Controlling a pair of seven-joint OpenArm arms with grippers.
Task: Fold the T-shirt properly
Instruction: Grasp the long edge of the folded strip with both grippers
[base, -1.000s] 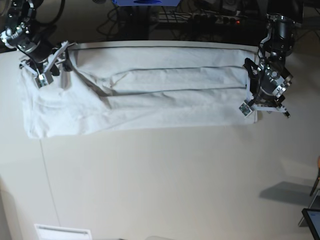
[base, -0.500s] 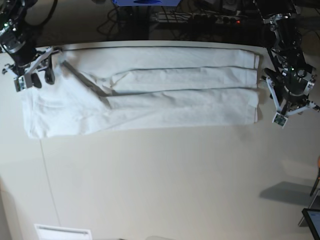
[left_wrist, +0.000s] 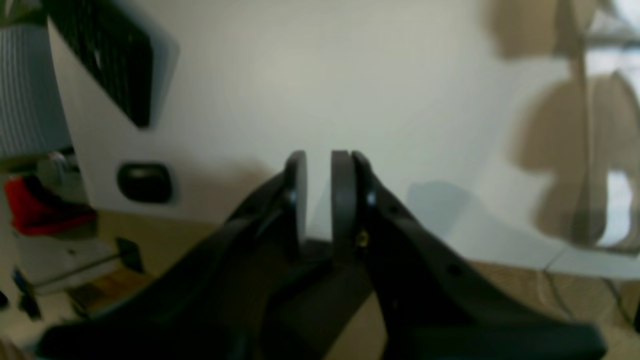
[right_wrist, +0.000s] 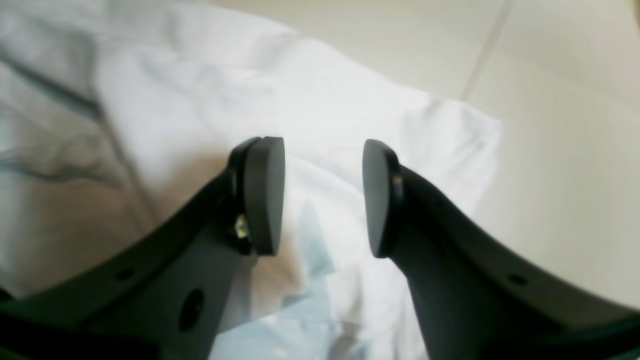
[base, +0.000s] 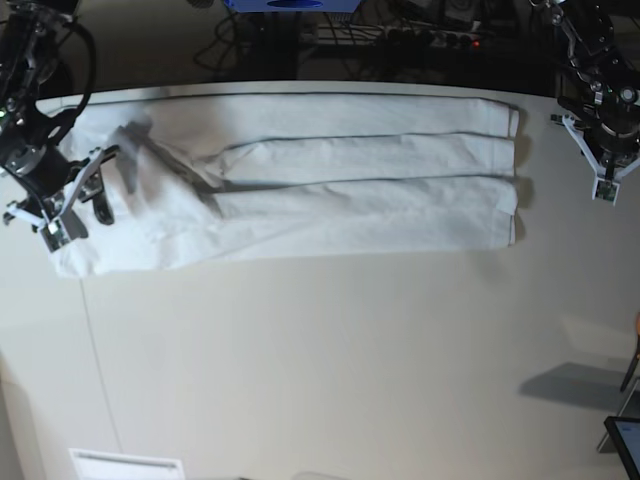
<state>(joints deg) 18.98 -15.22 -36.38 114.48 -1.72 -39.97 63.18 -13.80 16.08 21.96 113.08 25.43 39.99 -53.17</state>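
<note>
T-shirt (base: 300, 180) lies along the far side of the table (base: 330, 370), folded lengthwise into a long band, hem end toward the left gripper (base: 605, 180). That gripper hangs off the cloth beside the table's edge, fingers nearly together with a thin gap, holding nothing. Right gripper (right_wrist: 322, 195) hovers over the wrinkled sleeve end, fingers spread, empty.

Both arms are black with exposed black cables near the upper links. Each claw, left claw (left_wrist: 318, 200) and right claw (right_wrist: 322, 197), has two matte black curved fingers ending in flat rounded pads (right_wrist: 262, 195), with a small brass-coloured screw beside one pad. White brackets flank each wrist.
</note>
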